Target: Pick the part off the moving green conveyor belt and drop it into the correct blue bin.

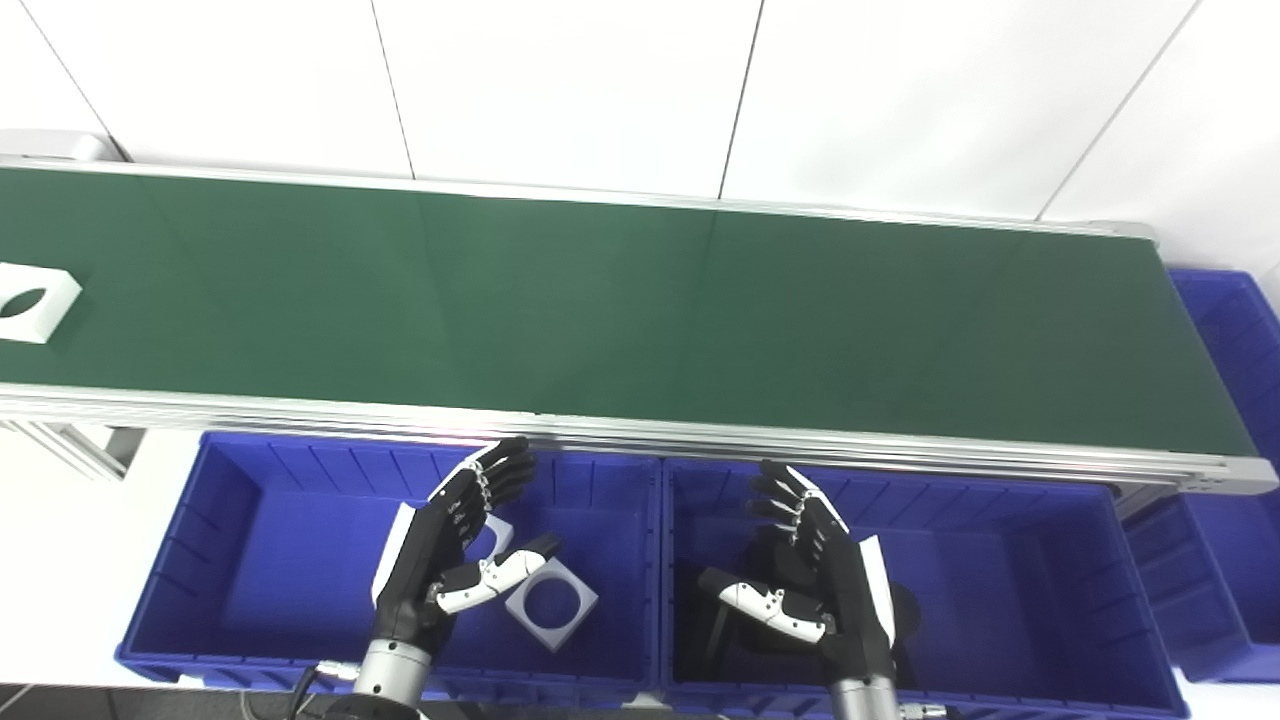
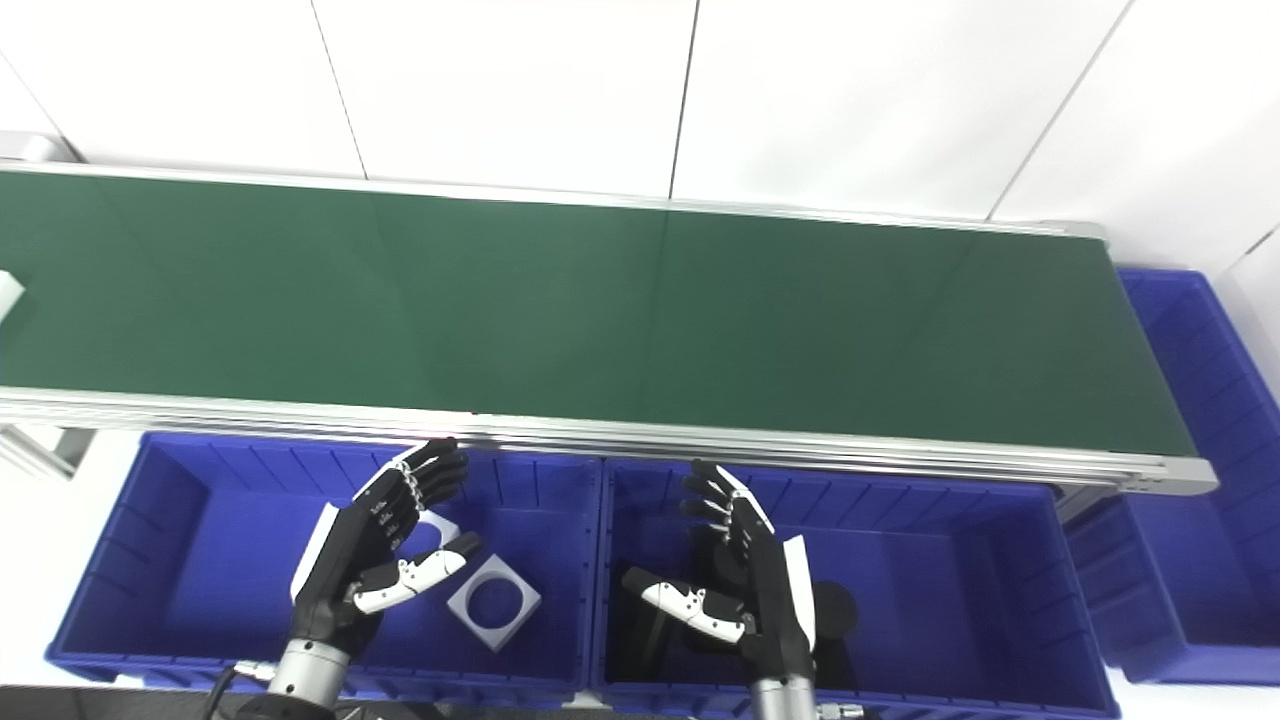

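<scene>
A white square part with a leaf-shaped hole (image 1: 30, 302) lies on the green conveyor belt (image 1: 640, 310) at its far left; the right eye view shows only its edge (image 2: 6, 297). My left hand (image 1: 455, 545) is open and empty above the left blue bin (image 1: 250, 520). My right hand (image 1: 810, 570) is open and empty above the middle blue bin (image 1: 1000, 560). Both hands hover in front of the belt's near rail, far from the part.
The left bin holds a white square part with a round hole (image 1: 551, 603) and another white part partly hidden behind my left hand. Black parts (image 1: 900, 610) lie in the middle bin. A third blue bin (image 1: 1235, 420) stands beyond the belt's right end.
</scene>
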You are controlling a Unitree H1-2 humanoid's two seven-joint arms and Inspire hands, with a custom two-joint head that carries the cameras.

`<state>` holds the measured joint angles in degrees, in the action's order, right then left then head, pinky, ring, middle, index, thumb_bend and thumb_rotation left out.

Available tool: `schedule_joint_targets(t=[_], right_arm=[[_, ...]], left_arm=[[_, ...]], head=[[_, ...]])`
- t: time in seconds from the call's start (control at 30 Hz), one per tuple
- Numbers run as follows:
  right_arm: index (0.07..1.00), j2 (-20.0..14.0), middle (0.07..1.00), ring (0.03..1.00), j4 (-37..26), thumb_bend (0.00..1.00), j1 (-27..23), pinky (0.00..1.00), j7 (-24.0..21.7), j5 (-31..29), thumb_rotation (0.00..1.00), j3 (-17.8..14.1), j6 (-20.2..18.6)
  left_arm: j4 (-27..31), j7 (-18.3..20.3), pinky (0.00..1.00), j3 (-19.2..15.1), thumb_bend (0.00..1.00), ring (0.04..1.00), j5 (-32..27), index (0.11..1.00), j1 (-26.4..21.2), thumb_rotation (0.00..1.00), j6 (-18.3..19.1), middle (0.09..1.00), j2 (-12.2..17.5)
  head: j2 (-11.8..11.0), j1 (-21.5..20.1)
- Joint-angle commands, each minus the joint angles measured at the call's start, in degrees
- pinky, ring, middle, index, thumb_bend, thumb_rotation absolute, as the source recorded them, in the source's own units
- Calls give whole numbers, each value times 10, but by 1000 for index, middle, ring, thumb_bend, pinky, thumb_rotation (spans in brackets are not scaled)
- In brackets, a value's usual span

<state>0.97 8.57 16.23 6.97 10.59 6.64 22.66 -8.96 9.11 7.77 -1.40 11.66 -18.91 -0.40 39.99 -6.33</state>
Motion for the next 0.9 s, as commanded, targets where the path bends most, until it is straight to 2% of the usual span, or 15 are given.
schedule_joint_targets(t=[0.0, 0.4, 0.6, 0.8, 0.83, 0.87], right_arm=[[822, -2, 790, 727, -5, 677, -2, 628, -5, -4, 108, 2, 32], [823, -6, 794, 735, 5, 673, -3, 641, -2, -11, 118, 5, 39], [823, -9, 794, 736, 12, 671, -7, 641, -2, -19, 96, 6, 42], [827, -19, 798, 738, 18, 655, -5, 644, -7, -32, 109, 7, 42], [827, -22, 798, 737, 19, 654, -5, 644, -8, -35, 113, 7, 42], [832, -24, 801, 739, 20, 650, -5, 650, -9, -37, 113, 7, 42]], left_arm=[[11, -4, 813, 1, 635, 791, 1, 809, -1, 1, -16, 792, -4], [7, -7, 824, 0, 632, 789, 2, 806, 0, 0, -19, 792, -5], [2, -7, 827, 1, 636, 796, 3, 812, -2, 14, -20, 799, -5], [-7, -12, 798, 7, 666, 775, 17, 801, -2, 25, -28, 790, -10], [-8, -13, 795, 9, 671, 773, 20, 799, -1, 26, -29, 788, -12], [-9, -14, 794, 11, 678, 773, 22, 799, -1, 21, -30, 789, -14]], head=[[-3, 3], [-9, 10], [-18, 30], [-42, 83], [-52, 103], [-52, 103]])
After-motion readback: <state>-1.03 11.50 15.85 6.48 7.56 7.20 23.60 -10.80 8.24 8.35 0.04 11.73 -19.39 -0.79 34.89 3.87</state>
